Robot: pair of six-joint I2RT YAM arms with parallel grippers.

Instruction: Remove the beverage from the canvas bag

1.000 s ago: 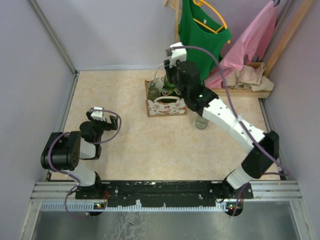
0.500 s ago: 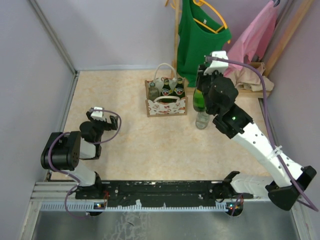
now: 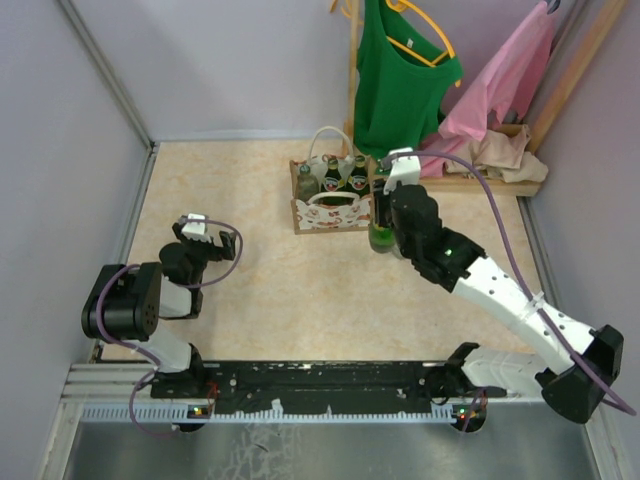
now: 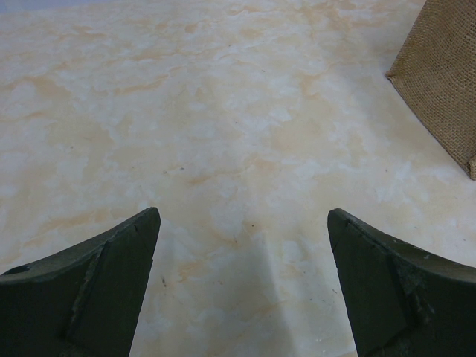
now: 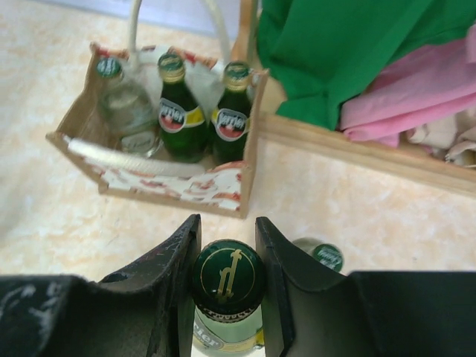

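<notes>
Right tool (image 5: 227,242) pinching the green bottle (image 5: 227,279) by its neck, lower centre of the wrist view, outside the canvas bag (image 5: 178,186). Left tool (image 4: 242,223) spread, empty. Risk: set-down clips the clear bottle (image 5: 326,256) just beside it and topples one; the neck grip may slip.

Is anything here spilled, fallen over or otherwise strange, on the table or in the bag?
Nothing stands out. The canvas bag stands upright, with three bottles upright inside it. The right gripper is shut on a green bottle, held upright outside the bag. No spill shows on the table.
</notes>
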